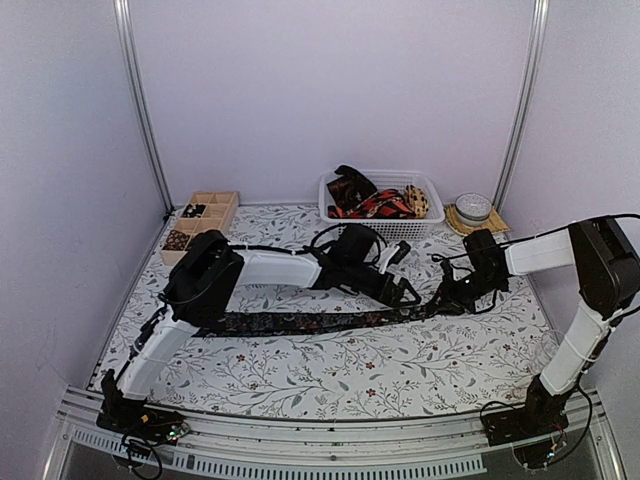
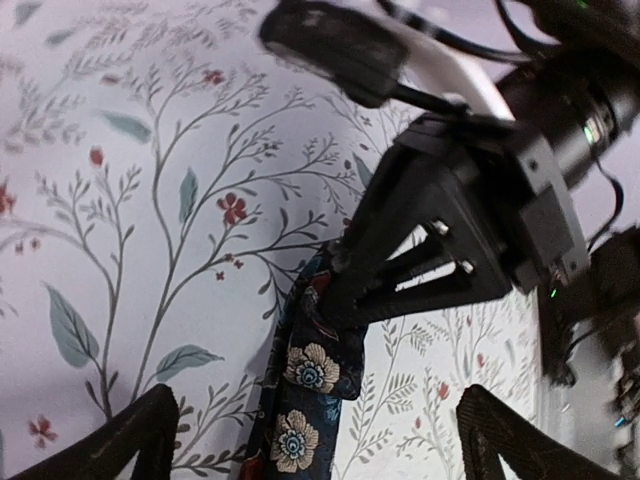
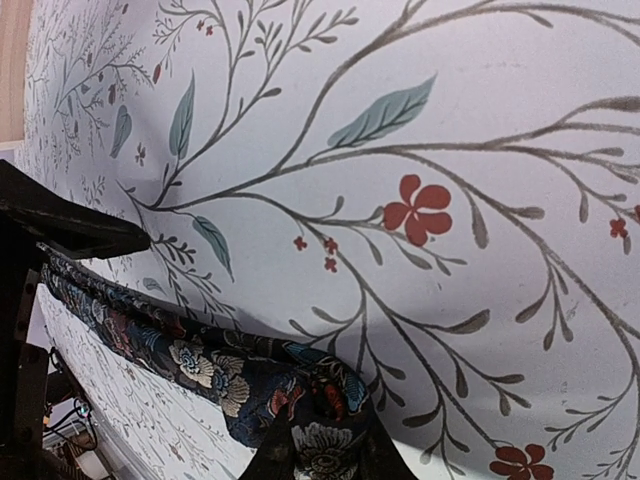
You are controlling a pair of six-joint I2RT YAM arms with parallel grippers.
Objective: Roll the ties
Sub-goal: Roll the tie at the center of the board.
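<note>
Desk spreads widest, floral-clothed under both my arms. Across its middle lies the dark floral tie, flat and stretched out. Its long axis runs left to right in front of my bases, one end pointing toward my left side and the other toward my right. At the back stand a white basket holding more ties and a wooden tray.

My right jaws are clenched on the tie's right end, the fabric bunched between them. My left jaws are released and spread wide just beside that end, with the strip between them, untouched as far as I can see.

I judge the tie light, limp and a little slippery. It will sag and uncoil unless pinched. The best hold is the very tip, flat across its width, so the coil starts tight.
</note>
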